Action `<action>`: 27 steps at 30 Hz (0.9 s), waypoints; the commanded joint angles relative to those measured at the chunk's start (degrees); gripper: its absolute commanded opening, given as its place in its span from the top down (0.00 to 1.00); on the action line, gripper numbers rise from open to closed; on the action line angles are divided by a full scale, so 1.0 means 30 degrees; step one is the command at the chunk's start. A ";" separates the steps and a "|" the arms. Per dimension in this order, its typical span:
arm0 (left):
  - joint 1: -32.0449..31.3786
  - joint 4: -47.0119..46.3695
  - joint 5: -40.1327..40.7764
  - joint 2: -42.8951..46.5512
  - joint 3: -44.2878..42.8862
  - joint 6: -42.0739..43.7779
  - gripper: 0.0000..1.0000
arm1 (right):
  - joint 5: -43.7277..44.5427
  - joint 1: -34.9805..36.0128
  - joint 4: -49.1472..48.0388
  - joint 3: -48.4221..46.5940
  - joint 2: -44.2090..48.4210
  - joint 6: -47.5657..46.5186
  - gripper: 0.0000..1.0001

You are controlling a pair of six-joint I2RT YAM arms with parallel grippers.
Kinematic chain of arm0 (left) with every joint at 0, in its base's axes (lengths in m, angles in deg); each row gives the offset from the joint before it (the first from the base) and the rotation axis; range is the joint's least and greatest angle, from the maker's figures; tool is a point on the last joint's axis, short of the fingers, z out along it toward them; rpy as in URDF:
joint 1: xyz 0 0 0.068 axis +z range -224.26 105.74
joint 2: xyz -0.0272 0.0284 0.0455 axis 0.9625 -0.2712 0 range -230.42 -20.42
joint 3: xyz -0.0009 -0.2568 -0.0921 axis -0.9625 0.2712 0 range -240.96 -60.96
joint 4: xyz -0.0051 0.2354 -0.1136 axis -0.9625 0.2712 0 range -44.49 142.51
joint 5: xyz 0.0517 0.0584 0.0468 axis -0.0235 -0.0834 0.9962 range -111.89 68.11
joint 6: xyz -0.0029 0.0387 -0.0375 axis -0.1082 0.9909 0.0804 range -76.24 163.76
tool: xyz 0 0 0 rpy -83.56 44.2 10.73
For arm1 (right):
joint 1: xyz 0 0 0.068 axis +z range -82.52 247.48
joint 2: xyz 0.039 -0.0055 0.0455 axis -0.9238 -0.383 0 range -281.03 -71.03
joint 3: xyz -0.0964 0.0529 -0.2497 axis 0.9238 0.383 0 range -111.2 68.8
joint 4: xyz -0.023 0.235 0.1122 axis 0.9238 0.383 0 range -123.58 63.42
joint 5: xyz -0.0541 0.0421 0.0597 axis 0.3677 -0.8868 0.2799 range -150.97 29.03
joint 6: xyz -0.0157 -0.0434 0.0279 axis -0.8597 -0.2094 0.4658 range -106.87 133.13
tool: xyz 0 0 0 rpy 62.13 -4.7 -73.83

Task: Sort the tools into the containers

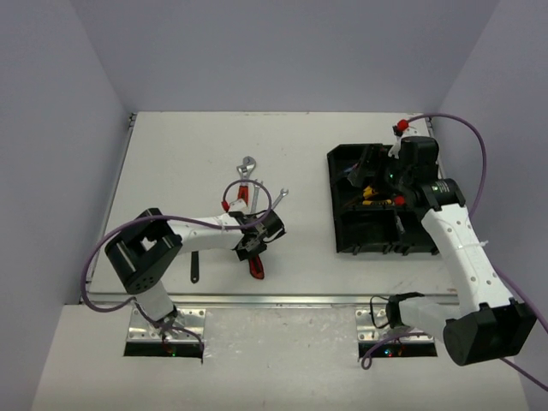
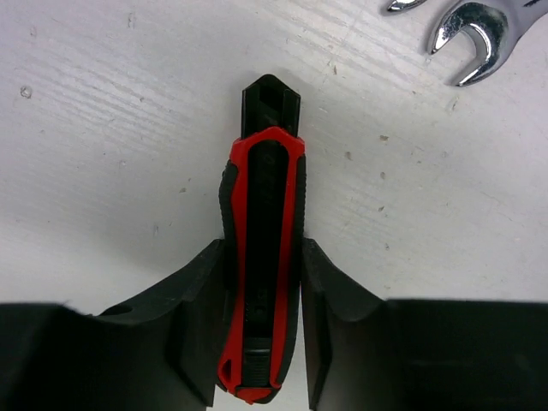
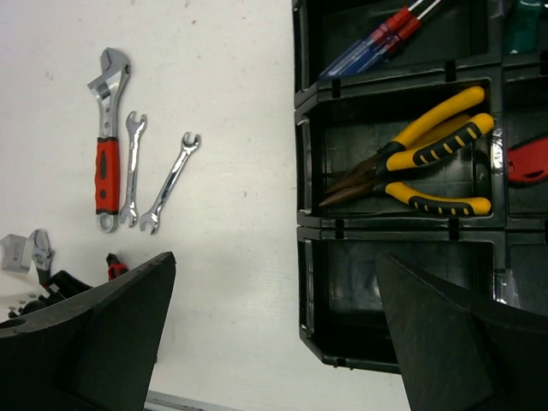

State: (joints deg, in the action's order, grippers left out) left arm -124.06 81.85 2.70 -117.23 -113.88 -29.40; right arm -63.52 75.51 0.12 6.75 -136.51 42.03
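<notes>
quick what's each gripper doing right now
left gripper: closed on the red utility knife
right gripper: open, holding nothing

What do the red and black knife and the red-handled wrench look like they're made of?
The knife: moulded plastic by its look, matte black with red trim. The red-handled wrench: bright polished metal, probably chromed steel given the glints; red grip looks like rubber or plastic.
</notes>
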 commanded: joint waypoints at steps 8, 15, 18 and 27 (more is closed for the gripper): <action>-0.1258 -1.0283 -0.2315 0.7590 0.5295 0.7370 1.00 | -1.1811 0.1293 -0.7414 0.3792 0.0423 0.3402 0.01; -0.1622 -1.8012 -0.5354 1.1966 0.7864 1.1089 1.00 | -0.5935 0.7216 -1.0101 0.5851 -0.0101 0.7145 0.02; -0.1622 -1.8231 -0.5591 1.1843 0.7484 1.1454 1.00 | -0.3754 0.8576 -1.0499 0.6220 -0.0310 0.8103 0.10; -0.1622 -1.8842 -0.6609 1.1204 0.6464 1.1993 1.00 | -0.2330 1.0697 -1.0733 0.6092 -0.1404 0.8471 0.48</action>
State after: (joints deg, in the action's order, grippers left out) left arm -128.65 31.59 -14.69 -83.64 -90.99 4.41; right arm -74.70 106.09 -28.53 25.51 -139.49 65.62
